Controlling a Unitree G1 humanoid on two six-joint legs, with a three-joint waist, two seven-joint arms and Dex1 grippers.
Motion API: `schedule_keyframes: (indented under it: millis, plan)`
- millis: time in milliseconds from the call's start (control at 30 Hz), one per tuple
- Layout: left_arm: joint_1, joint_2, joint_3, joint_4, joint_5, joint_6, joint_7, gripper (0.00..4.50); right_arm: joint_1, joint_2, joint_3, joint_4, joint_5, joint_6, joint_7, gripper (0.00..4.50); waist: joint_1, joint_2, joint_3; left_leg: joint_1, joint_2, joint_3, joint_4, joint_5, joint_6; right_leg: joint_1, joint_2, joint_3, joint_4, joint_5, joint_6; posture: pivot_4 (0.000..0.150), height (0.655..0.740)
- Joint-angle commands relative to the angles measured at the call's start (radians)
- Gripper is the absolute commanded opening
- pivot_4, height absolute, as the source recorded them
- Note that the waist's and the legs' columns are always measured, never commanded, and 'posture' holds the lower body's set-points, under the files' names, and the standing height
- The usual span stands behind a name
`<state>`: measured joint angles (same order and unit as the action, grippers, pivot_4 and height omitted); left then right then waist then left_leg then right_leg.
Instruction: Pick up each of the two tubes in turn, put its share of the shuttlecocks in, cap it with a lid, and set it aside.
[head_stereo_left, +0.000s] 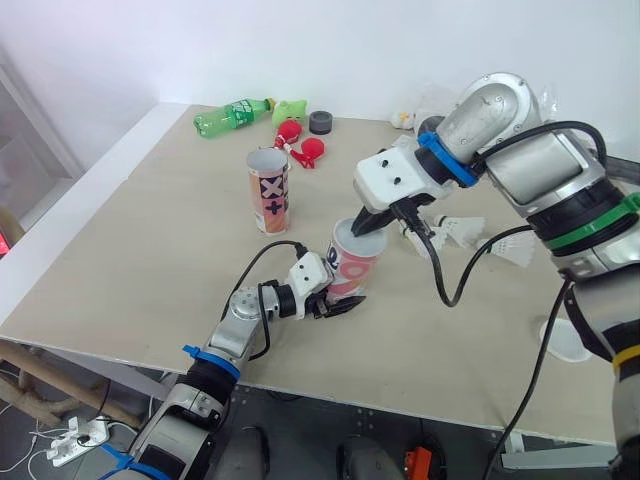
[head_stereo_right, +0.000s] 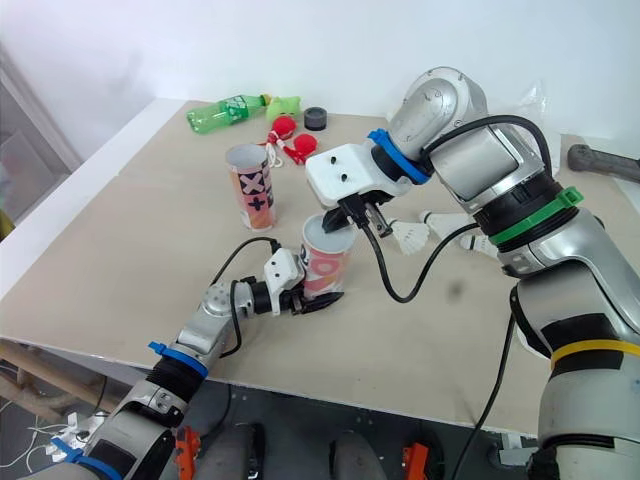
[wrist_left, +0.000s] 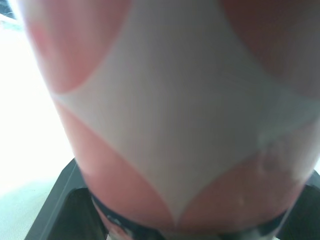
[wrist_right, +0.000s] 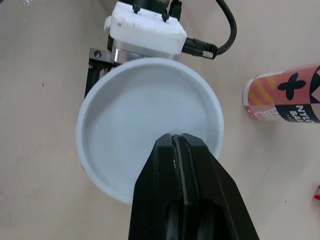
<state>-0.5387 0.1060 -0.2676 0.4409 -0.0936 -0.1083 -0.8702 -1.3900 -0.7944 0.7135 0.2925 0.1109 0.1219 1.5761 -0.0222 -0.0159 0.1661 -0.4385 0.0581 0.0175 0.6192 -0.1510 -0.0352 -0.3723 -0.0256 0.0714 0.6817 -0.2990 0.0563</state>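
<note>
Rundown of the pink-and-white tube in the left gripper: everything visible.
The pink-and-white tube is a short cylinder, cardboard by the look of it, printed with large pink shapes on white and a dark band near its base. It stands upright on the table near the front edge. The left gripper clamps its lower part from the side. A white round lid covers its mouth, and the right gripper, fingers shut, is at the lid's rim. Its contents are hidden.

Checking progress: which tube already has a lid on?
The pink tube in the left gripper, white lid on top; the cross-marked tube stands open.
</note>
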Motion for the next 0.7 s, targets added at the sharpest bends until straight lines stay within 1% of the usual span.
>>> schedule_keyframes:
  millis: [33, 167, 233, 300, 333, 433, 533, 567, 633, 700]
  plan:
    - [0.014, -0.001, -0.026, -0.003, 0.014, 0.003, -0.016, 3.01, 0.048, -0.022, 0.06, 0.019, -0.054, 0.01, 0.038, 0.04, 0.0, 0.0, 0.0, 0.0, 0.0, 0.0, 0.0, 0.0, 0.0, 0.0, 0.0, 0.0, 0.0, 0.0, 0.0, 0.15, 0.74]
    - [0.017, -0.002, -0.028, -0.009, 0.015, 0.005, -0.017, 3.01, 0.056, -0.024, 0.027, -0.012, -0.022, 0.047, 0.038, 0.04, 0.001, 0.0, 0.0, 0.0, 0.0, 0.0, 0.0, 0.0, 0.0, 0.0, 0.0, 0.0, 0.0, 0.0, 0.0, 0.15, 0.74]
    - [0.022, -0.002, -0.025, -0.015, 0.012, 0.006, -0.017, 3.01, 0.054, -0.016, -0.097, -0.031, 0.03, 0.109, 0.034, 0.04, 0.001, 0.0, 0.0, 0.0, 0.0, 0.0, 0.0, 0.0, 0.0, 0.0, 0.0, 0.0, 0.0, 0.0, 0.0, 0.15, 0.74]
    - [0.031, -0.001, -0.017, -0.022, 0.004, 0.012, -0.013, 3.01, 0.071, -0.042, -0.225, -0.076, 0.102, 0.199, 0.001, 0.04, 0.002, 0.0, 0.0, 0.0, 0.0, 0.0, 0.0, 0.0, 0.0, 0.0, 0.0, 0.0, 0.0, 0.0, 0.0, 0.15, 0.74]
    - [0.034, -0.001, -0.015, -0.025, 0.001, 0.014, -0.012, 3.01, 0.086, -0.057, -0.263, -0.099, 0.124, 0.229, -0.011, 0.04, 0.003, -0.001, 0.001, -0.001, 0.0, 0.0, 0.0, 0.0, 0.0, 0.0, 0.0, 0.0, 0.0, 0.0, 0.0, 0.15, 0.74]
    - [0.048, 0.0, -0.001, -0.045, -0.017, 0.035, -0.011, 3.01, 0.188, -0.084, -0.434, -0.216, 0.238, 0.351, -0.093, 0.04, 0.005, 0.0, 0.002, -0.005, -0.001, 0.0, -0.001, -0.001, -0.001, -0.004, -0.001, 0.0, -0.001, -0.001, 0.0, 0.15, 0.74]
    - [0.06, 0.001, 0.019, -0.062, -0.048, 0.055, -0.018, 3.01, 0.335, -0.081, -0.607, -0.356, 0.346, 0.48, -0.218, 0.04, 0.005, 0.0, 0.001, -0.005, 0.0, 0.0, -0.002, -0.002, -0.002, -0.004, 0.0, 0.0, -0.001, -0.002, -0.001, 0.15, 0.74]
    - [0.064, 0.001, 0.028, -0.066, -0.061, 0.062, -0.02, 3.01, 0.39, -0.073, -0.661, -0.401, 0.37, 0.514, -0.269, 0.32, 0.005, 0.0, 0.001, -0.005, 0.0, -0.002, -0.002, -0.003, -0.002, -0.003, 0.0, -0.002, -0.001, -0.003, -0.002, 0.15, 0.74]
    - [0.07, 0.004, 0.041, -0.075, -0.08, 0.073, -0.026, 3.01, 0.484, -0.051, -0.736, -0.477, 0.393, 0.554, -0.37, 1.04, 0.004, 0.0, 0.001, -0.005, 0.0, -0.002, -0.002, -0.003, -0.003, -0.003, 0.0, -0.002, -0.001, -0.004, -0.002, 0.15, 0.74]
    - [0.074, 0.012, 0.046, -0.074, -0.086, 0.073, -0.033, 3.01, 0.598, -0.03, -0.804, -0.546, 0.419, 0.582, -0.449, 1.95, 0.001, 0.0, 0.001, -0.005, 0.0, -0.003, -0.002, -0.003, -0.003, -0.003, 0.001, -0.002, -0.001, -0.004, -0.002, 0.15, 0.74]
